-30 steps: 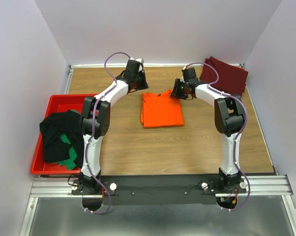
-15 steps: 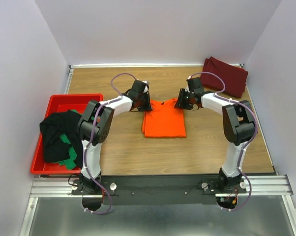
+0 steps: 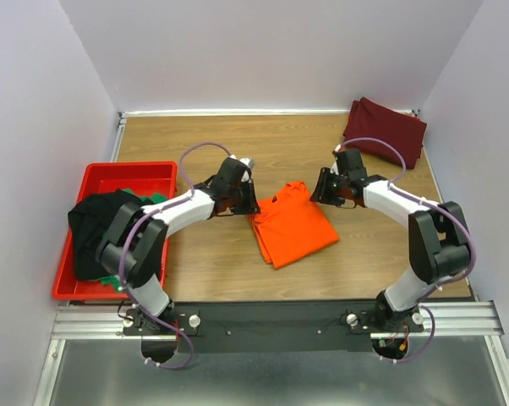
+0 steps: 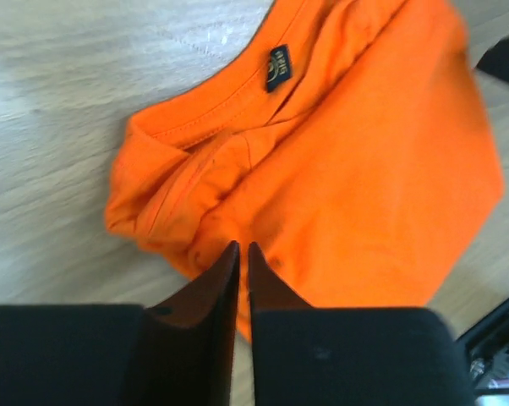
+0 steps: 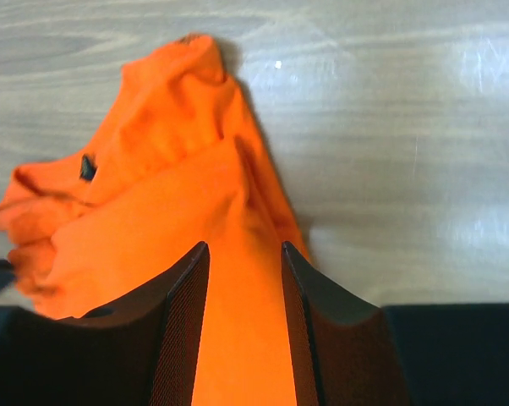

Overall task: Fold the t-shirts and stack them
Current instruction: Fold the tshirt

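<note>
Orange t-shirt [image 3: 292, 224]: folded into a rough rectangle, lying skewed on the worktop [image 3: 212, 254] at the centre of the frame, between the two hands.

Far left: a red bin [image 3: 98, 172] sits on the worktop. A black t-shirt [image 3: 98, 233] is heaped in it and spills over its left rim. A green t-shirt [image 3: 119, 277] shows from under the black one at the near end of the bin.

Left of centre: the left hand [image 4: 243, 247] is at the upper left edge of the orange t-shirt. Its fingers are nearly shut just above the bunched cloth there. A black neck label [image 4: 277, 68] shows inside the collar just beyond.

Right of centre: the right hand [image 5: 242, 249] is at the upper right corner of the same garment. Its fingers are roughly half open, and orange cloth fills the space between them. The cloth is rumpled along this edge.

Upper right corner: a maroon t-shirt [image 3: 385, 131] lies folded on the worktop against the back wall, well apart from the orange one and from both hands.
</note>
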### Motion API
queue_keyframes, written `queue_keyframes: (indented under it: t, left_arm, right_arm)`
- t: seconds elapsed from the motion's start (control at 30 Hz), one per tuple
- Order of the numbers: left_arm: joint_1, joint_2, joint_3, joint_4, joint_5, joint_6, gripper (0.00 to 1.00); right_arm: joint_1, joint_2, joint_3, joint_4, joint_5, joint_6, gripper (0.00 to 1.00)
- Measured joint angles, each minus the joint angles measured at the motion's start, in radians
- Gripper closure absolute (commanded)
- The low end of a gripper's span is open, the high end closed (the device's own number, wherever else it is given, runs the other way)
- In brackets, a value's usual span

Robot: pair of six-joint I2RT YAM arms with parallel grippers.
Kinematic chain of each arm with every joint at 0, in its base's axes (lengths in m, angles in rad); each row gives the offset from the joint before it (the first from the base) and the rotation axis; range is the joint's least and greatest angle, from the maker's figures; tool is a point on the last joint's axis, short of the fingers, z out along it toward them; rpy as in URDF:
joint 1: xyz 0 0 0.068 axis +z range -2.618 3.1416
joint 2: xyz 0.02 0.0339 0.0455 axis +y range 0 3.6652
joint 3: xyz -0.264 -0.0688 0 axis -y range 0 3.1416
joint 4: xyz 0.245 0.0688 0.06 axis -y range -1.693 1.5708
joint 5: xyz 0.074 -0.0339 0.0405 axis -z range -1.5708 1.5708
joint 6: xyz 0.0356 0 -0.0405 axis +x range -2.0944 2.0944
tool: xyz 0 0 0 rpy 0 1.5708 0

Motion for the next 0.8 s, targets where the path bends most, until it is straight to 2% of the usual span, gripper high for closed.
queue_keyframes:
  t: [0.1, 0.13, 0.23, 0.53, 0.8]
  left_arm:
    - [0.025, -0.078, 0.005, -0.025, -0.014, 0.011, 0.7]
    - [0.035, -0.105, 0.01, -0.032, -0.022, 0.016, 0.65]
    - [0.055, -0.149, 0.016, -0.046, -0.035, 0.021, 0.6]
    - [0.026, -0.169, -0.116, -0.063, -0.022, -0.008, 0.59]
    - [-0.006, -0.138, -0.127, -0.018, 0.021, -0.033, 0.59]
  right_arm:
    - [0.0, -0.052, -0.026, 0.0, 0.002, 0.003, 0.51]
    - [0.0, -0.06, -0.026, 0.001, 0.004, 0.005, 0.51]
    - [0.0, -0.051, -0.014, 0.001, 0.009, 0.005, 0.51]
    - [0.0, 0.065, 0.071, 0.004, 0.006, 0.003, 0.49]
    - [0.004, 0.115, 0.079, 0.009, -0.021, 0.004, 0.49]
